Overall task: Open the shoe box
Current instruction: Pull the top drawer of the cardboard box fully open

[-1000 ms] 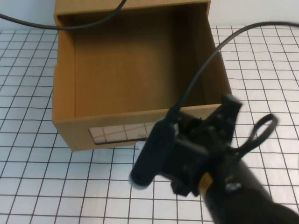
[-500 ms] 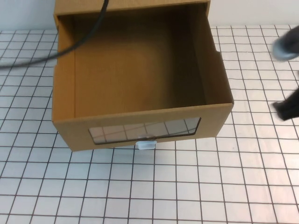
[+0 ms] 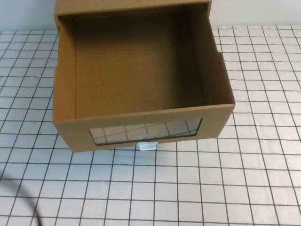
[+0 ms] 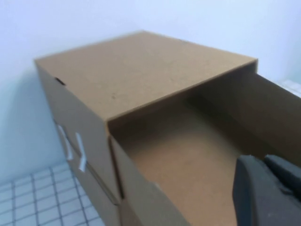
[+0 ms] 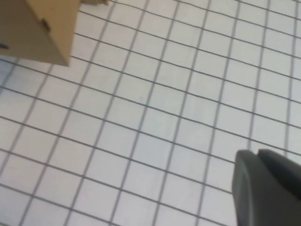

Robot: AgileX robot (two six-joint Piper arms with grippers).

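Nearest you, the right tool (image 5: pixel 256 159) hangs narrow, pinched together on nothing, above bare squares of the gridded counter (image 5: pixel 155 108). One brown corner of the shoe box (image 5: pixel 44 28) sits well apart from it. You won't find either tool in the high view.

The left tool (image 4: pixel 261 164) hovers just beside the open drawer (image 4: pixel 188 160), looking across its brown floor. You cannot tell whether this tool is wide or narrow.

From the high camera, white counter (image 3: pixel 188 188) fills the near strip. Beyond it comes the small white pull tab (image 3: pixel 147 145), sticking out at the foot of the drawer's front wall. Just above the tab, that wall carries a clear window (image 3: pixel 146 131) with the grid lines showing through it.

Behind the front wall, the drawer (image 3: pixel 136 70) of the shoe box (image 3: pixel 66 127) stands drawn out toward you, open at the top. Farthest back, its rear end sits under the sleeve (image 3: pixel 131 4), whose flat top (image 4: pixel 141 70) the left wrist view shows.
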